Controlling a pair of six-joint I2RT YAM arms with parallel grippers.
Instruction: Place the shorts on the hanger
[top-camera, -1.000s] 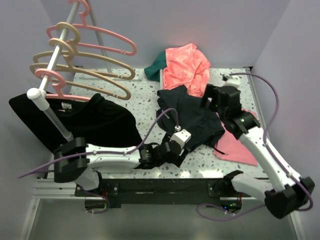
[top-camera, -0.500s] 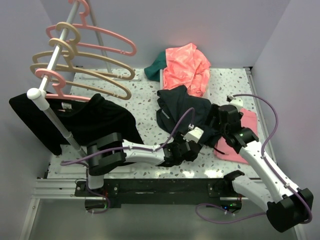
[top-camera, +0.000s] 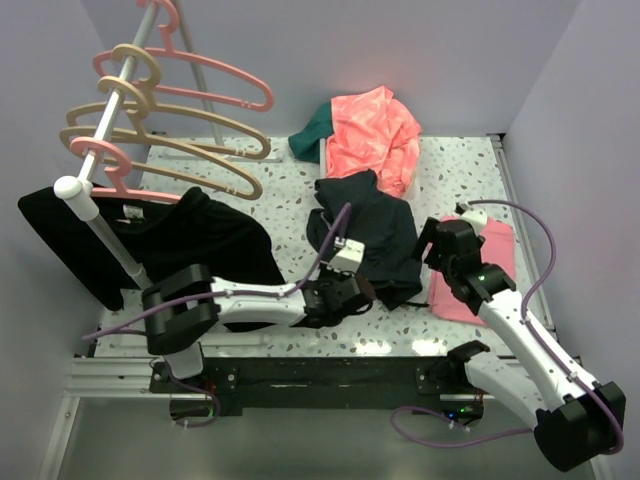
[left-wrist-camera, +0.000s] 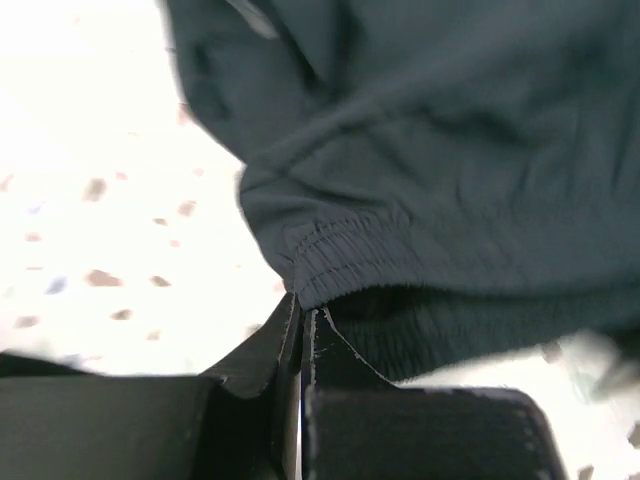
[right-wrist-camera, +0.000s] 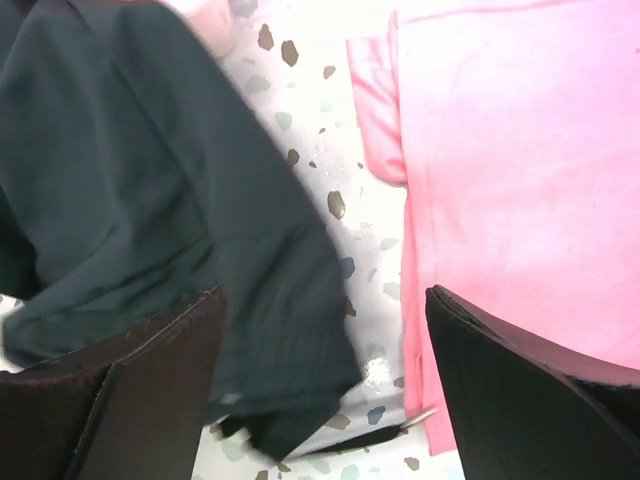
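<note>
The left pincer (top-camera: 360, 293) touches the shorts (top-camera: 378, 228) at their near edge, right pincer (top-camera: 430, 243) alongside.

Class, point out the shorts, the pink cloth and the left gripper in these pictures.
shorts (top-camera: 385, 235), top view, middle of the fabric.
pink cloth (right-wrist-camera: 520, 150), right wrist view, its flat middle.
left gripper (left-wrist-camera: 303, 312), left wrist view, between its fingertips.

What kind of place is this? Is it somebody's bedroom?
Likely not; it looks like a robot practice booth. Two robot arms sit at a speckled table, with hangers on a rail and loose clothes.
</note>
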